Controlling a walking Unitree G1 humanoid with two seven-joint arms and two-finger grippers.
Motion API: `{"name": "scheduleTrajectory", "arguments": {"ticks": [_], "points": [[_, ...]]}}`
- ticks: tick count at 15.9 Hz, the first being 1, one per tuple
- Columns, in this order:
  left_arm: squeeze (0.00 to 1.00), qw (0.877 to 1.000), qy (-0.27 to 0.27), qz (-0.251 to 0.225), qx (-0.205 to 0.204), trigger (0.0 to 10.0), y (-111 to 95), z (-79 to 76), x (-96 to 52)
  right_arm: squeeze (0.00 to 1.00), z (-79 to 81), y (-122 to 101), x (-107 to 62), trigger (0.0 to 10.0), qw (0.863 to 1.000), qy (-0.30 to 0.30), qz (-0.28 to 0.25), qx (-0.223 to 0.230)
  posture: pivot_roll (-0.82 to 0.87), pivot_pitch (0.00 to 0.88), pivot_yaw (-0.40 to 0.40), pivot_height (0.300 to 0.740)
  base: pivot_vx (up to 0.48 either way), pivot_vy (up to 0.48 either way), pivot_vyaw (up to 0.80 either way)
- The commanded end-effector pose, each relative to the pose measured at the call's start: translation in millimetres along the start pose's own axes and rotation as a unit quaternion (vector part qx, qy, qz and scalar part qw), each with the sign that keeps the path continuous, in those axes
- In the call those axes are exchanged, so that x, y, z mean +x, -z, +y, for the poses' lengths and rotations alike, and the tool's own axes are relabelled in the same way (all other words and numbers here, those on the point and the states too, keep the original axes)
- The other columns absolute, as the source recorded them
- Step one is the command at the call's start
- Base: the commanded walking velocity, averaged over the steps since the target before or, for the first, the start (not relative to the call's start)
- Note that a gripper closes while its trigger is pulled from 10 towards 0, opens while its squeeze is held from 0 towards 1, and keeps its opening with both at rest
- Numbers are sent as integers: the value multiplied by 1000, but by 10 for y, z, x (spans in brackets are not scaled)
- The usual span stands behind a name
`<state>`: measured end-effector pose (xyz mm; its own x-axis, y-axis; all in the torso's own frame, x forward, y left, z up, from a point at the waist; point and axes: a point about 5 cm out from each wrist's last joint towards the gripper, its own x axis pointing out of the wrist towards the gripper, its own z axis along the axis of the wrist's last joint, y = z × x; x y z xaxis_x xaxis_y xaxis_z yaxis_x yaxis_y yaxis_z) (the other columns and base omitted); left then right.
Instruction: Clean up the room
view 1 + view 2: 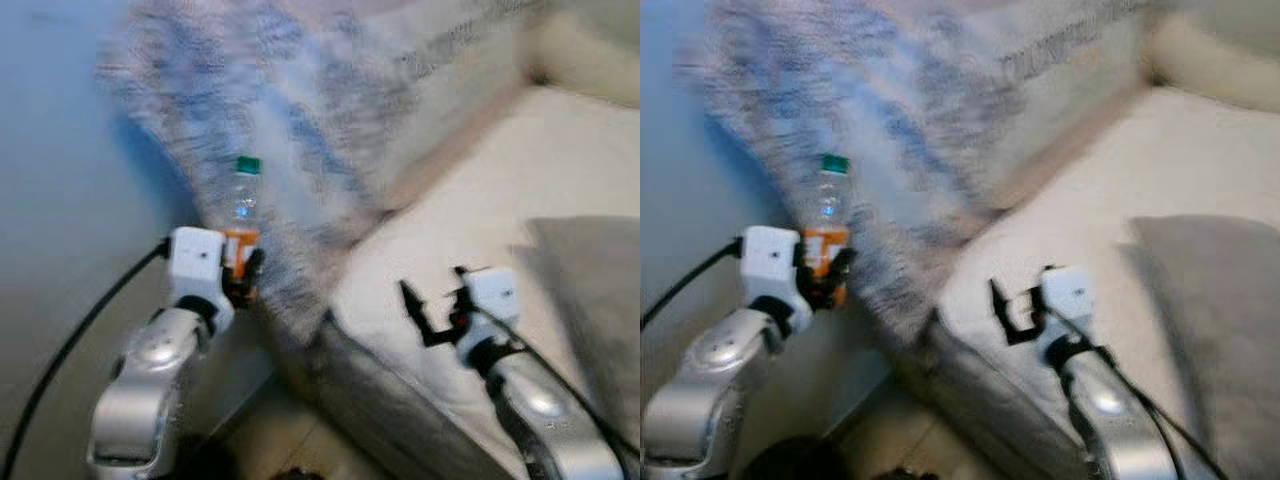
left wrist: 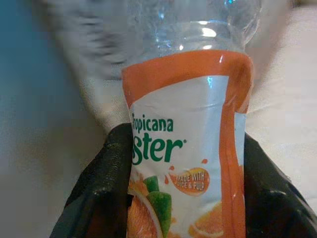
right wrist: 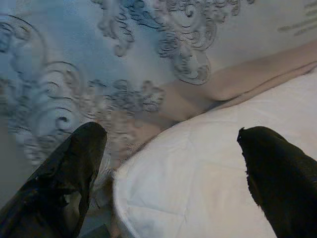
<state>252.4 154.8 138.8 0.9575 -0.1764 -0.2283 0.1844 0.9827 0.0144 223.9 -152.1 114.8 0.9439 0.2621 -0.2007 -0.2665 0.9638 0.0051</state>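
Note:
A clear plastic juice bottle (image 1: 243, 215) with a green cap and an orange Tropicana label (image 2: 185, 148) is held upright in the air by my left gripper (image 1: 243, 275), which is shut on its lower half beside the sofa's arm. The two black fingers (image 2: 101, 191) press the label from both sides. My right gripper (image 1: 432, 312) hovers open over the cream sofa seat (image 1: 500, 190), with nothing between its fingers (image 3: 74, 168). The head views are blurred.
A blue and grey patterned blanket (image 1: 300, 110) hangs over the sofa's arm and back, close behind the bottle. A grey cushion (image 1: 590, 300) lies on the seat at the right. A pale wall (image 1: 60, 200) is at the left, with tiled floor (image 1: 290, 440) below.

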Motion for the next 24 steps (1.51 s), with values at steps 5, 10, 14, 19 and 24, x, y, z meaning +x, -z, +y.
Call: {"name": "scheduleTrajectory", "arguments": {"ticks": [5,10,14,19,24], "points": [[0,996,-18,-19,90,10000,-55,58,-45,0,138,8,9,10000,998,-58,6,0,8,0,95,740,0,0,800],[0,996,-32,-14,85,10000,30,38,-82,0,64,13,40,10000,998,-52,5,-19,14,0,65,740,0,0,800],[0,995,-20,-9,98,10000,87,-5,-163,0,-16,113,29,10000,999,-43,32,-9,27,0,51,740,0,0,800],[0,997,-10,2,82,10000,144,-14,-213,0,-30,219,-82,10000,998,-32,59,-12,9,20,67,740,0,0,0],[0,996,0,6,85,10000,167,-67,-250,0,-69,213,-89,10000,998,-22,56,-9,13,24,59,740,50,0,0]]}}
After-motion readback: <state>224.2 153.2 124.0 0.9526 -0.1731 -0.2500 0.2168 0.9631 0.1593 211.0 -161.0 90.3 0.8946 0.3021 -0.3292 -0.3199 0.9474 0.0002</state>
